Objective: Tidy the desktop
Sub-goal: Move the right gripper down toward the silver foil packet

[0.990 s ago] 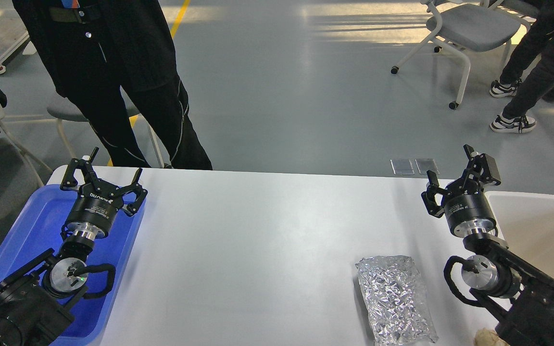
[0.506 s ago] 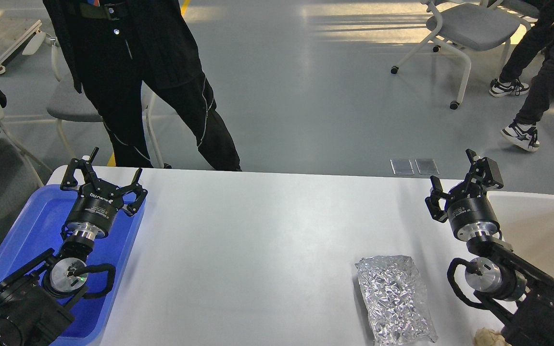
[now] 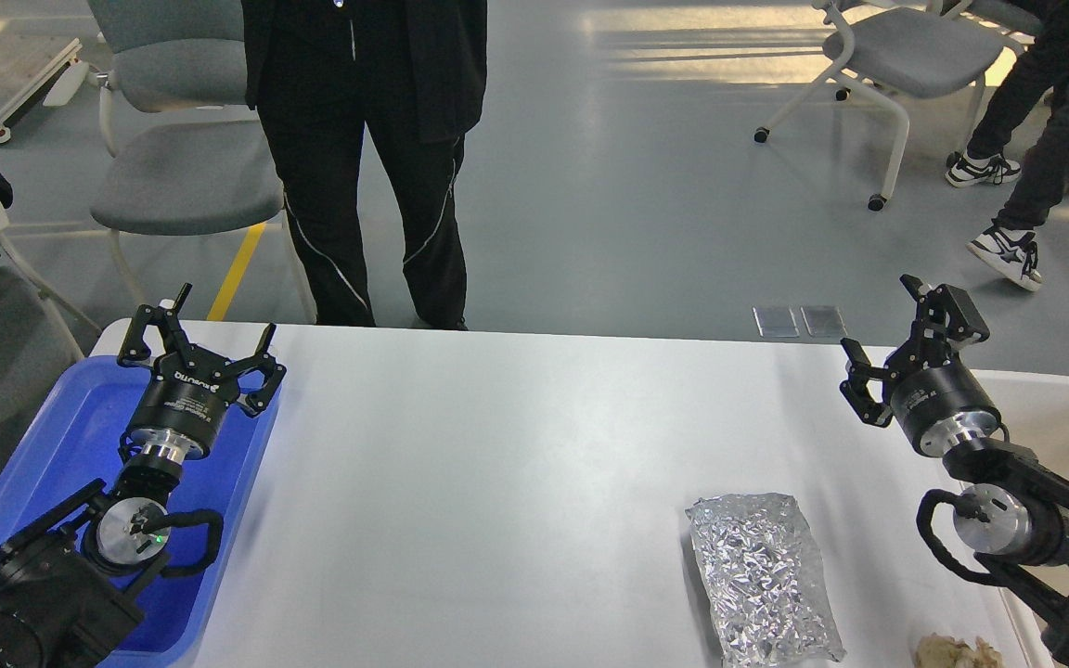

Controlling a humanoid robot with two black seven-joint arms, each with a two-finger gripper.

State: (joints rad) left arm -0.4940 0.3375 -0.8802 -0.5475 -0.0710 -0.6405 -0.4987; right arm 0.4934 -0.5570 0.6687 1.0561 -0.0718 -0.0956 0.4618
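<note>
My right tool (image 3: pixel 901 341), fingers apart and empty, has drifted toward 3 o'clock over the bin (image 3: pixel 1068 417). My left tool (image 3: pixel 200 339), also spread, stays above the blue tray (image 3: pixel 61 436). On the counter (image 3: pixel 497 464), the foil packet (image 3: pixel 762 575) at 5 o'clock awaits clearing.

Crumpled foil packet (image 3: pixel 765 577) lies on the desktop (image 3: pixel 497 482), both end effectors apart.

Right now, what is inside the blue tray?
No loose item shows in the blue tray. The left gripper, open, hangs over it, and the left arm covers much of the tray's floor, so that part cannot be checked.
</note>
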